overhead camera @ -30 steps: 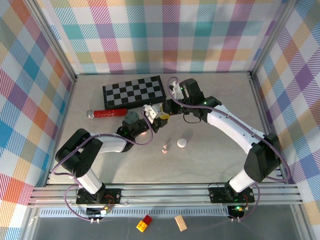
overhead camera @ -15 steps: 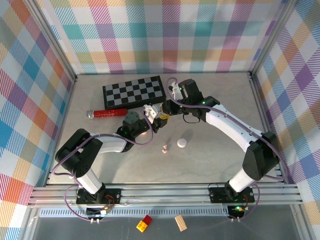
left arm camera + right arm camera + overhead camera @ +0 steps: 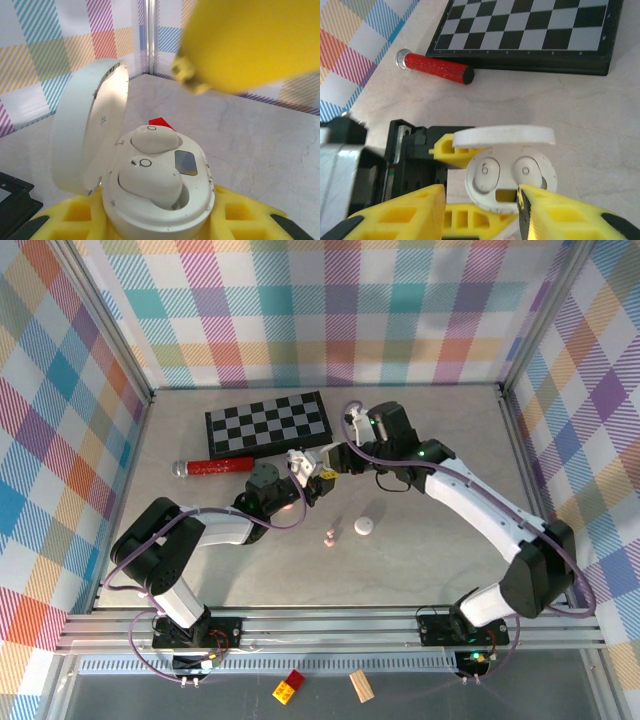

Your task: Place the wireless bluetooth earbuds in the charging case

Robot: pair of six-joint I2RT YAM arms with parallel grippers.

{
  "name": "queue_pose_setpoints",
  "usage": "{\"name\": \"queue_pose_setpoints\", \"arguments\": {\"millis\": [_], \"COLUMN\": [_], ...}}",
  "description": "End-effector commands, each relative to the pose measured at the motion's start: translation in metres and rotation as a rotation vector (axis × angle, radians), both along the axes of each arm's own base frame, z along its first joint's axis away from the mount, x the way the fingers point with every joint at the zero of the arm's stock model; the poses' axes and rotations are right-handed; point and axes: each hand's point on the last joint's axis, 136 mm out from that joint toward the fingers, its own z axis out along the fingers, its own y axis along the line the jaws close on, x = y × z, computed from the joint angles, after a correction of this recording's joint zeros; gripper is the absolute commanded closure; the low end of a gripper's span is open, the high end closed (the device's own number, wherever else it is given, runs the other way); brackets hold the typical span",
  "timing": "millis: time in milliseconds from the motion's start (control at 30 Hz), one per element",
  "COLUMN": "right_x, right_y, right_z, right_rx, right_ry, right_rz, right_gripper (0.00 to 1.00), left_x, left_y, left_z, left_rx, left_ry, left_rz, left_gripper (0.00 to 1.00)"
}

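Note:
My left gripper (image 3: 157, 221) is shut on the white charging case (image 3: 196, 196), whose lid (image 3: 85, 135) stands open. Two white earbuds (image 3: 152, 138) (image 3: 150, 181) sit in its sockets; the nearer one looks slightly raised. From above, in the right wrist view, the case (image 3: 510, 192) shows both earbuds (image 3: 484, 172) (image 3: 527, 170) under the lid (image 3: 505, 135). My right gripper (image 3: 480, 189) hovers just over the case, open and holding nothing. In the top view the case (image 3: 302, 464) sits between the left gripper (image 3: 298, 476) and the right gripper (image 3: 335, 460). A loose pink earbud (image 3: 329, 537) lies on the table.
A second white round case (image 3: 365, 526) lies beside the pink earbud. A checkerboard (image 3: 268, 422) and a red cylinder (image 3: 215, 466) lie behind the left gripper. A red brick (image 3: 291, 685) and a wooden block (image 3: 360, 685) sit below the front rail.
The right arm has shifted slightly to the right, drawing its gripper a little away from the case. The left arm and case have not moved.

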Motion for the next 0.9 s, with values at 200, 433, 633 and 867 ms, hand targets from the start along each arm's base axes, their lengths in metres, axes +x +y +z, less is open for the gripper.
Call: {"name": "queue_pose_setpoints", "arguments": {"millis": [200, 433, 633, 867], "right_x": [0.014, 0.039, 0.040, 0.022], "right_y": [-0.025, -0.017, -0.012, -0.022], "right_z": [0.023, 0.019, 0.005, -0.002], "right_rx": [0.028, 0.043, 0.036, 0.027], "right_ry": [-0.057, 0.017, 0.081, 0.100], "right_rz": [-0.110, -0.156, -0.147, -0.145], "right_gripper": [0.35, 0.28, 0.28, 0.28], "left_x": [-0.012, -0.023, -0.026, -0.021], "left_y": [0.003, 0.000, 0.002, 0.003], "left_z": [0.023, 0.029, 0.028, 0.035], "left_rx": [-0.026, -0.018, -0.014, -0.048], "left_ry": [-0.077, -0.109, -0.110, -0.094], "left_rz": [-0.044, -0.098, -0.099, -0.074], "left_gripper": [0.68, 0.68, 0.68, 0.68]}}
